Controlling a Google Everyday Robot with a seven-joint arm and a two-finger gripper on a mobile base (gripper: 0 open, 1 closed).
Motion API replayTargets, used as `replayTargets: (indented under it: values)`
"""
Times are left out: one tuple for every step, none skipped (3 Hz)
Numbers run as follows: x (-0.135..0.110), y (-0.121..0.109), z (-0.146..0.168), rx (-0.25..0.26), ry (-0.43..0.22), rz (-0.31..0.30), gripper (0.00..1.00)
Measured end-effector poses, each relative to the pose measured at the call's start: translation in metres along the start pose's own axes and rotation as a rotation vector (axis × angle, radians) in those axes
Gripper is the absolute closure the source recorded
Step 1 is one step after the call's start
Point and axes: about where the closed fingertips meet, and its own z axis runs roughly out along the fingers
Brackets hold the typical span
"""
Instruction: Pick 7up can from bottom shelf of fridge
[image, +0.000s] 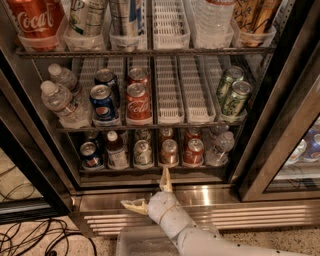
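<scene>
The fridge (260, 145) stands open in front of me. On its bottom shelf (210, 175) a row of drinks stands along the front. The 7up can (142, 152), pale green and white with a silver top, is third from the left. A small bottle (117, 150) stands on its left and a brownish can (169, 151) on its right. My gripper (148, 192) is below the shelf's front lip, just under and slightly right of the 7up can. It is open wide and empty, with one finger (165, 181) pointing up at the lip and the other (132, 205) pointing left.
A Pepsi can (90, 154), a red can (193, 151) and a water bottle (220, 146) share the bottom shelf. The middle shelf holds water bottles (62, 102), Pepsi and Coca-Cola cans (138, 102) and green cans (235, 97). The ribbed steel base (250, 215) is below, with cables (35, 237) on the floor at left.
</scene>
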Motion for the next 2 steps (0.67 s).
replayTargets:
  values:
    - [0.0058,-0.0005,0.0067,0.038,-0.025,-0.023,0.0]
    - [0.009,-0.0051,0.0138,0.083,-0.06,-0.044,0.0]
